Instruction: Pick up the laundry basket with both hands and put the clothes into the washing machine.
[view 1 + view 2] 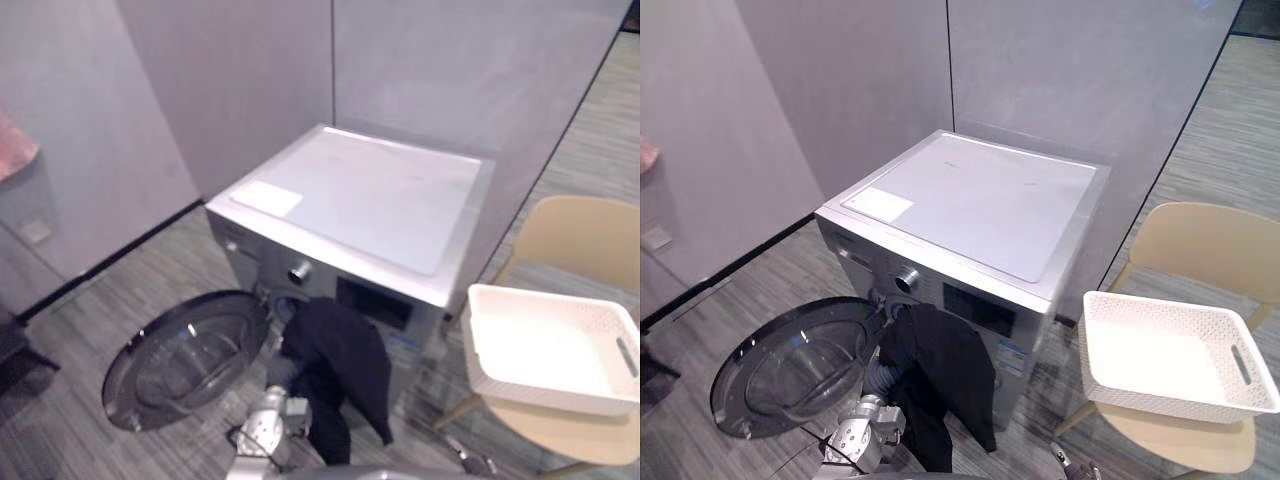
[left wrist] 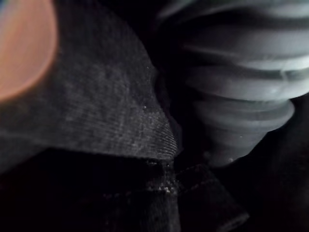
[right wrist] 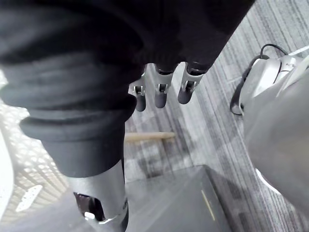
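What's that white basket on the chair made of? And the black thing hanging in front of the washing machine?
The white basket looks like hard matte plastic: its walls are a grid of tiny moulded holes. The black garment is soft cloth, probably woven: it droops in folds, and up close fine threads show.

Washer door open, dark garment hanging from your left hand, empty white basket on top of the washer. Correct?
No. The white basket sits on the tan chair beside the washing machine, not on top of it, as the right eye view shows. The rest holds: the door is open, the dark garment hangs from my left hand, the basket is empty.
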